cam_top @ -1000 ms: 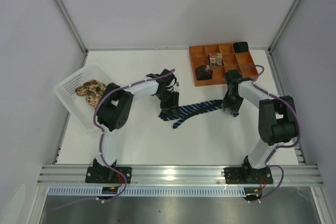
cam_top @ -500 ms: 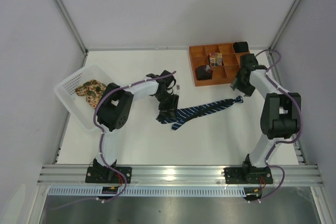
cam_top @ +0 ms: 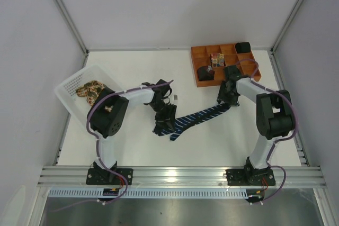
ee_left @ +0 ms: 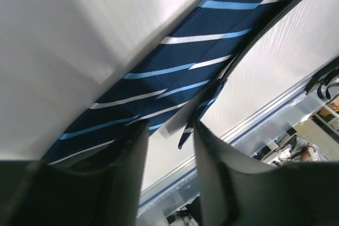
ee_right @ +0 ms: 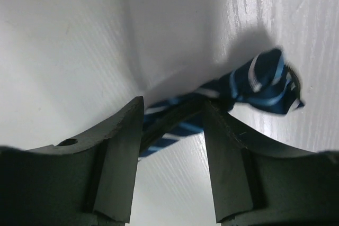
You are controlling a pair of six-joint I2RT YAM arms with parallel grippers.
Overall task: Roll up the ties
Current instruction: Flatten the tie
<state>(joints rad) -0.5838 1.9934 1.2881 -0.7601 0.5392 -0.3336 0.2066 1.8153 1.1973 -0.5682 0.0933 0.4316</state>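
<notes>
Navy fabric necktie with pale-blue stripes lies unrolled mid-table. Right gripper straddles its right end, jaws parted; whether left gripper grips the left end, cannot tell. Tan floral tie sits bunched in the white basket, far left.

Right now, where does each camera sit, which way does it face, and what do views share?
Top external: above and behind the bases, facing down at the table and navy striped tie; left arm and right arm show.
Left wrist: low, facing along the tie; left gripper shows.
Right wrist: facing down at the tie's narrow end; right gripper shows.
Shared: all three show that tie.
</notes>
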